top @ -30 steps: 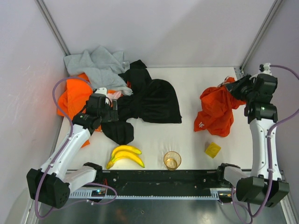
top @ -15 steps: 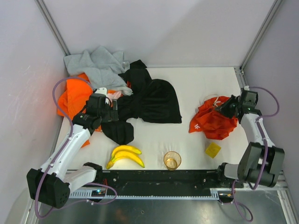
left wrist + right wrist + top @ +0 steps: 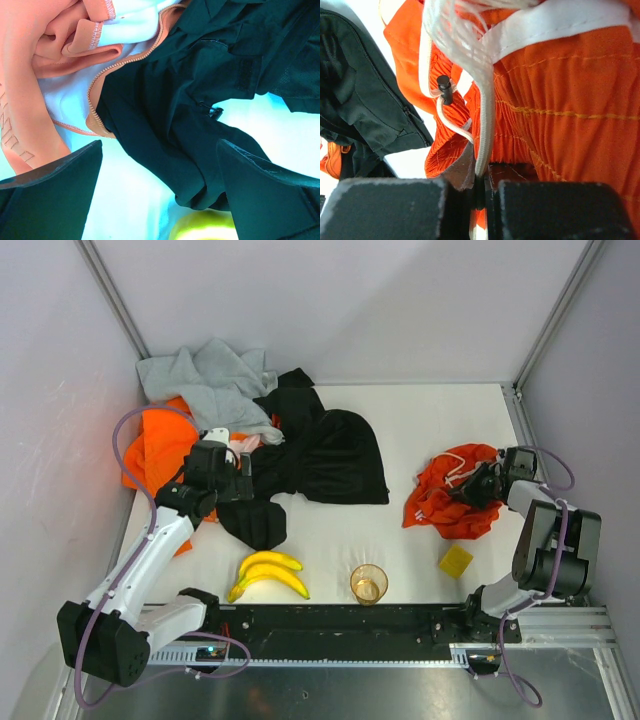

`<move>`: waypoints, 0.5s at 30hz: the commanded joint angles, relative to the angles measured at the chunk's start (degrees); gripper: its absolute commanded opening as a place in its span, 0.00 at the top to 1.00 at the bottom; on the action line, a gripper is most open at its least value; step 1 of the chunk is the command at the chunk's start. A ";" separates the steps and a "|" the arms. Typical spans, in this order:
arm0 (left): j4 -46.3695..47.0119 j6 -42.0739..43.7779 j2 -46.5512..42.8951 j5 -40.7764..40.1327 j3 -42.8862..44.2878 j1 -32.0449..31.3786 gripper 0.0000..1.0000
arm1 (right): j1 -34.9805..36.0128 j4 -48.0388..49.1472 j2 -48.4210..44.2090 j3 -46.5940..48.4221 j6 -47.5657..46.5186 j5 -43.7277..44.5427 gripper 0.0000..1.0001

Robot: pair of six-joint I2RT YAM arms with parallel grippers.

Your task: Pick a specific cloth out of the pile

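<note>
The red-orange cloth with white trim and cord lies crumpled on the table at the right, apart from the pile of grey, black and bright orange garments at the back left. My right gripper is low at the cloth's middle, shut on the cloth and its white cord. My left gripper is open over the pile's black garment, with pale orange and white fabric to its left.
A banana bunch, an amber cup and a small yellow block sit near the front edge. The banana also shows in the left wrist view. Walls close in at the back, left and right.
My right arm has come down from high at the right and lowered the cloth onto the table, where it has spread out. The left arm has not moved.
</note>
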 commanded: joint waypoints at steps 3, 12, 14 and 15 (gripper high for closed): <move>1.49 1.23 -0.67 -0.06 -0.11 -0.26 0.00 | -0.03 0.56 -2.96 -0.84 -2.46 -0.64 0.98; 1.49 1.22 -0.69 0.17 -0.24 -0.26 0.00 | -0.03 -3.24 -10.26 -0.82 -3.91 1.20 0.57; 1.54 1.25 -0.67 0.43 -0.24 -0.26 0.01 | -0.03 -4.06 -11.96 -0.86 -4.10 1.58 0.48; 1.51 1.26 -0.62 0.49 -0.16 -0.25 0.00 | -0.03 -4.39 -12.61 -0.88 -4.17 1.55 0.44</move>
